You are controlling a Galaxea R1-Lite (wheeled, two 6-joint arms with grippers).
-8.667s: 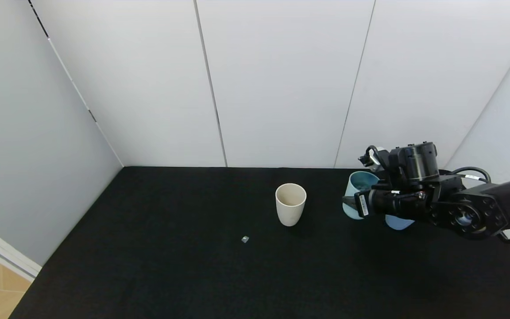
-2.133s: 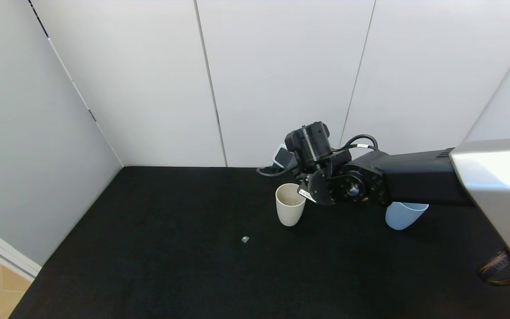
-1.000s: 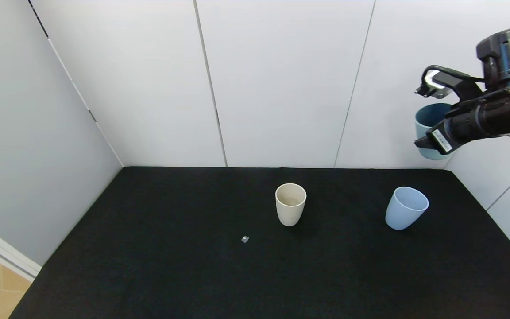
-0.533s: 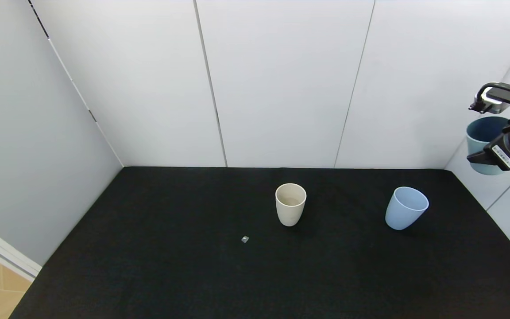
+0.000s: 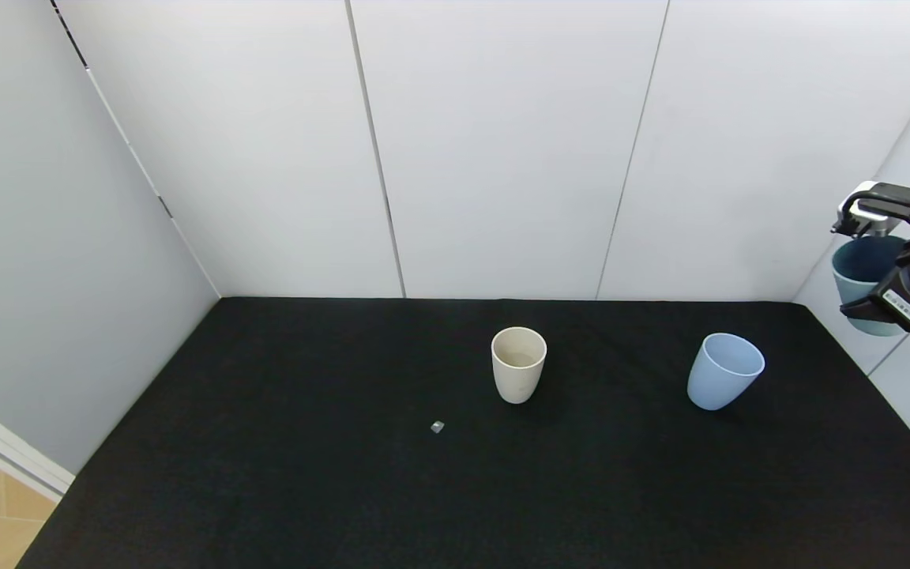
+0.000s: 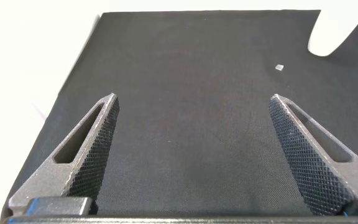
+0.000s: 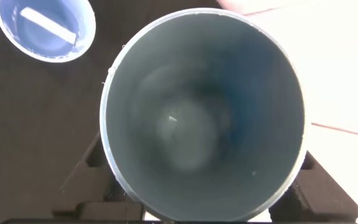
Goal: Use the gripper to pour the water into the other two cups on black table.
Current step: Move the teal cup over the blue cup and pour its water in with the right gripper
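Teal cup (image 5: pixel 859 276) hangs upright in the right gripper (image 5: pixel 889 269), raised off the black table (image 5: pixel 281 474) at its far right edge, close to the side wall; the fingers clamp its sides. From the right wrist its inside (image 7: pixel 204 118) looks dark, any water too faint to tell. On the table stand the beige cup (image 5: pixel 518 365) and, well apart to its right, the blue cup (image 5: pixel 723 371). The left gripper (image 6: pixel 194 155) hovers well above the table, jaws spread wide and empty
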